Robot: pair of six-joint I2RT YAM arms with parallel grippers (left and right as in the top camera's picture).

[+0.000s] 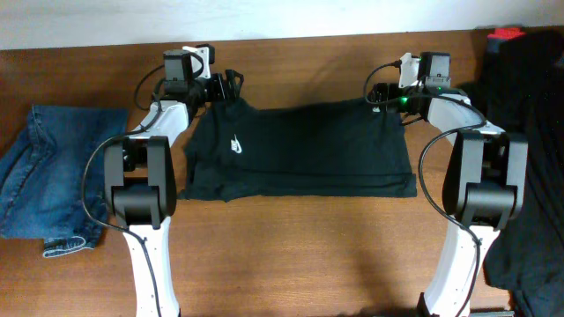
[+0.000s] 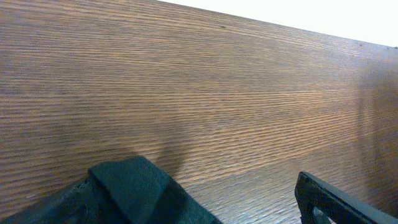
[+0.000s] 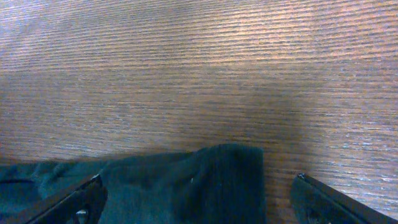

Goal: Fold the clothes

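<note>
Black shirt [image 1: 300,150] lies dead centre, half folded. Left gripper [image 1: 227,86] is at its 11 o'clock corner and right gripper [image 1: 377,95] at 1 o'clock, both with jaws apart. A shallow bite could slip and skew the fold.

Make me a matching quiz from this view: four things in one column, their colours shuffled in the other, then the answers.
Things:
1. T-shirt
2. jeans
3. logo
4. table

Colours:
A. white
B. brown
C. black
D. blue

Pairs: 1-C, 2-D, 3-A, 4-B
</note>
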